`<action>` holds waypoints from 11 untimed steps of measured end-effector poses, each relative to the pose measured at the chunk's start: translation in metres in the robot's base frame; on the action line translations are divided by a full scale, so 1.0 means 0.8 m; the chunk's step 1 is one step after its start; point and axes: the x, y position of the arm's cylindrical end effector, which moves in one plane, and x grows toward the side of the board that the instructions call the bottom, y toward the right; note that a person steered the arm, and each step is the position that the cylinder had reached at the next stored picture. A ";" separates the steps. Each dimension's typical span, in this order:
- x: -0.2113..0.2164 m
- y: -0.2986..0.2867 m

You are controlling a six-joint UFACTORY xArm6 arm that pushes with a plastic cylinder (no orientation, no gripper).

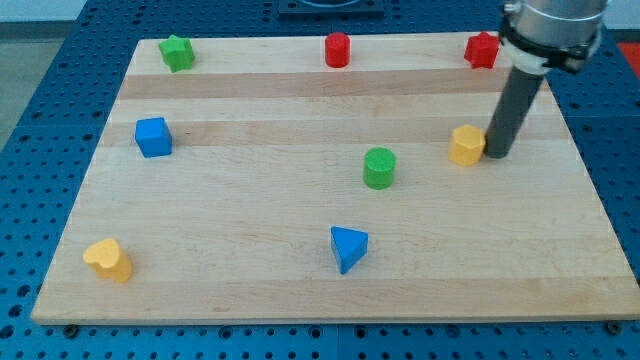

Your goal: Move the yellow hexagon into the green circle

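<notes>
The yellow hexagon (466, 145) sits on the wooden board (300, 110) at the view's right. The green circle (379, 167), a short cylinder, stands to its left and slightly lower, a clear gap between them. My tip (495, 155) rests on the board right against the hexagon's right side. The dark rod rises from there up to the arm at the view's top right.
A green star (177, 52), a red cylinder (337, 49) and a red star (482, 49) line the top edge. A blue cube (153, 137) sits at left, a yellow heart (108, 259) at bottom left, a blue triangle (347, 247) at bottom centre.
</notes>
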 end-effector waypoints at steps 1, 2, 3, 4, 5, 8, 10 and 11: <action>-0.012 -0.036; -0.013 -0.075; -0.013 -0.105; -0.014 -0.113; -0.014 -0.113; -0.015 -0.114; -0.015 -0.136; -0.015 -0.132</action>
